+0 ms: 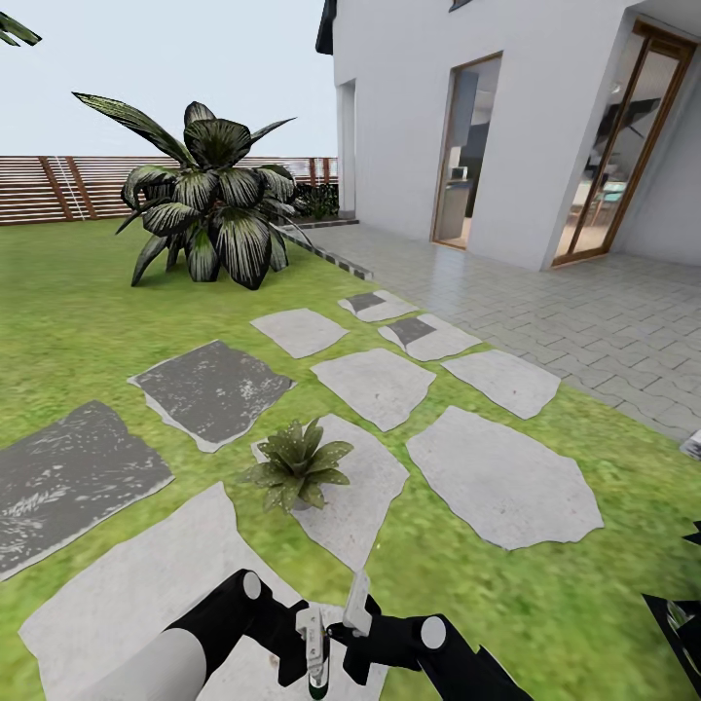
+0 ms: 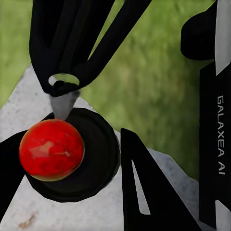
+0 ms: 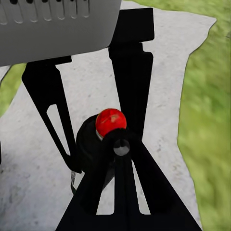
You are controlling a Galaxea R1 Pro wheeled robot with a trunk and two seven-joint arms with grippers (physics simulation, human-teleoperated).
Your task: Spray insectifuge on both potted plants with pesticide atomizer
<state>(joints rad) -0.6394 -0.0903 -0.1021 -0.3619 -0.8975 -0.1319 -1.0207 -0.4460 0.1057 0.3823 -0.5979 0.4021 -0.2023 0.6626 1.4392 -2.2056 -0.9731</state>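
1. In the head view, the robot's 2 black-and-white arms meet at 6 o'clock, low in the frame. There the pesticide atomizer (image 1: pixel 315 654), a small bottle with a black round body and a glossy red ball on top, sits between them.
2. The left pincer (image 2: pixel 72 161) is pinching the atomizer. In its wrist view, 1 black finger (image 2: pixel 144 192) stands on each side of the black body, close against it.
3. The right pincer (image 3: pixel 121 144) has its 2 slotted fingers pressed together into 1 narrow tip. In the right wrist view, that tip lies just against the red ball (image 3: pixel 110 121).
4. In the left wrist view the right pincer's closed tip (image 2: pixel 61 87) sits just beside the red ball (image 2: pixel 50 149).
5. The atomizer hangs over a large pale grey stepping stone (image 1: pixel 127 594), with green lawn (image 1: pixel 78 312) beside it.
6. A potted plant (image 1: pixel 297 467), a low rosette of pointed green leaves, stands at 12 o'clock from the pincers. It rests on the edge of another pale stone (image 1: pixel 365 487), apart from the atomizer.
7. A big dark broad-leaved striped plant (image 1: pixel 214 195) grows at 11 o'clock, in front of a brown slatted wooden fence (image 1: pixel 58 185).
8. A white house (image 1: pixel 506 127) and a grey paved terrace (image 1: pixel 584 312) lie at 1 to 2 o'clock.
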